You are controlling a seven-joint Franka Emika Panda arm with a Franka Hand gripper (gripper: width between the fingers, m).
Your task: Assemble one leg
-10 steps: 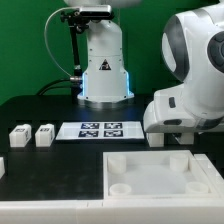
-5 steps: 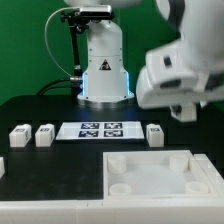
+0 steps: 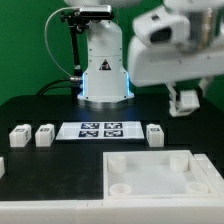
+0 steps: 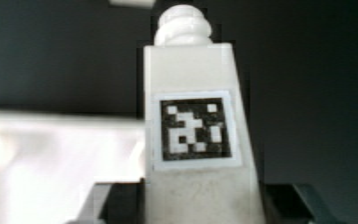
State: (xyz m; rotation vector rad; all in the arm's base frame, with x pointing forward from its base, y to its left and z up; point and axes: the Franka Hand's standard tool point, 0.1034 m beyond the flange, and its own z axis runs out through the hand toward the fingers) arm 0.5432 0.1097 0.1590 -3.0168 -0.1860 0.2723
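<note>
My gripper (image 3: 186, 103) hangs in the air at the exterior view's right, above the table, shut on a white leg (image 3: 188, 96). In the wrist view the leg (image 4: 194, 100) stands lengthwise between my dark fingers (image 4: 119, 203), its black-and-white tag facing the camera and a rounded peg at its far end; the gripper (image 4: 194, 205) clamps its near end. Three more legs lie on the black table: two at the exterior view's left (image 3: 18, 136) (image 3: 44, 135) and one right of the marker board (image 3: 154, 134).
The marker board (image 3: 100, 129) lies flat at the table's middle. The large white square piece with corner sockets (image 3: 160, 178) lies at the front right. The robot base (image 3: 104, 65) stands behind. A white part (image 3: 2, 165) shows at the left edge.
The arm has risen from low over the table's right side to high up, carrying the leg. The leg right of the marker board, partly hidden before, now shows fully.
</note>
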